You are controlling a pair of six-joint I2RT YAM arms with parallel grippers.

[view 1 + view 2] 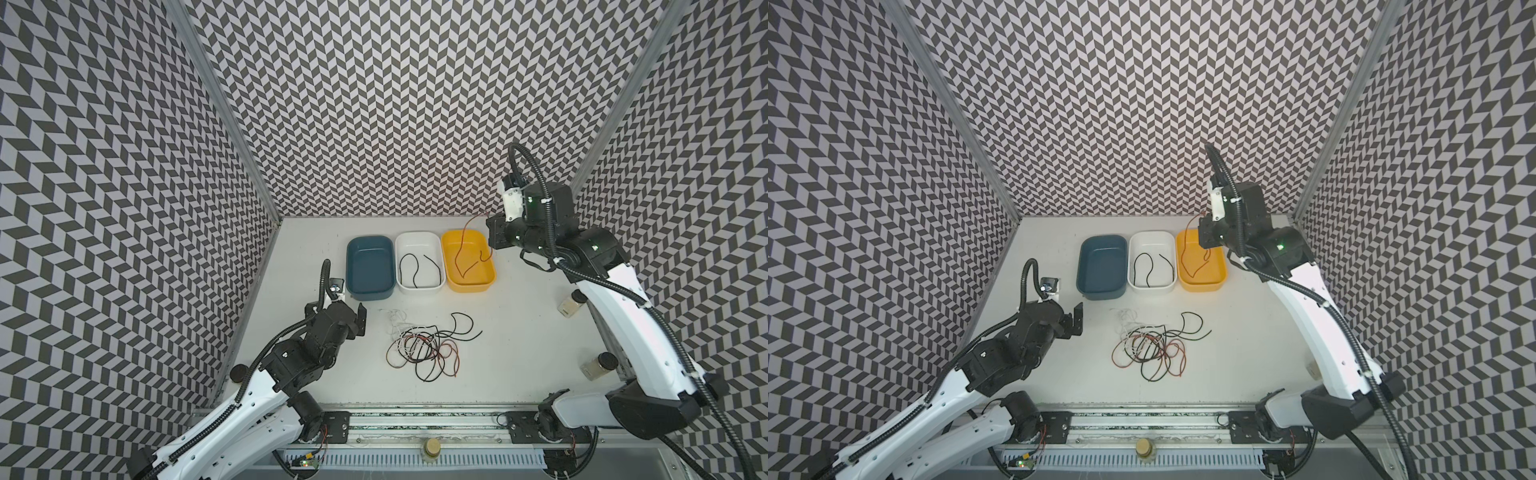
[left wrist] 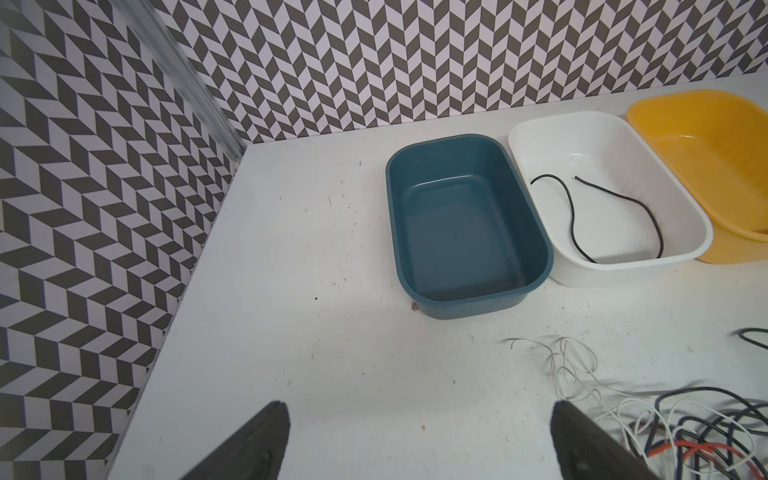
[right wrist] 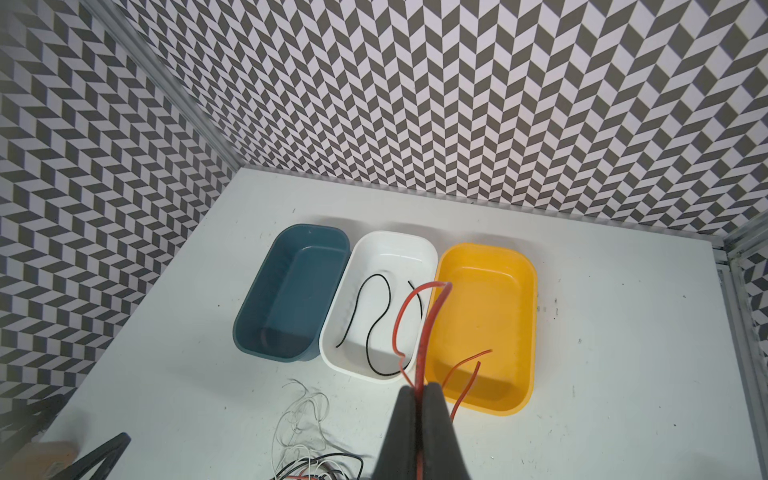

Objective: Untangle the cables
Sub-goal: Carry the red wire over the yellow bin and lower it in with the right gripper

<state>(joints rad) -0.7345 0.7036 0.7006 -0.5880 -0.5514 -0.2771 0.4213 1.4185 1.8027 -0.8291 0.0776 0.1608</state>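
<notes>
A tangle of black, white and red-orange cables (image 1: 424, 347) (image 1: 1152, 349) lies mid-table. High over the yellow tray (image 1: 491, 276), my right gripper (image 1: 491, 220) (image 3: 419, 388) is shut on a red-orange cable (image 3: 432, 316). This cable hangs down with its loose ends inside the yellow tray (image 3: 528, 332). One black cable (image 1: 405, 266) (image 2: 571, 212) lies in the white tray (image 1: 417, 239). The blue tray (image 1: 349, 266) (image 2: 395, 232) holds nothing. My left gripper (image 1: 359, 318) (image 2: 419, 409) stands open, low over bare table, left of the tangle's white strands (image 2: 573, 365).
The three trays stand side by side at the back. Two small jars (image 1: 571, 305) (image 1: 596, 365) stand near the right arm's base, and another jar (image 1: 432, 449) on the front rail. A black disc (image 1: 239, 372) lies by the left wall.
</notes>
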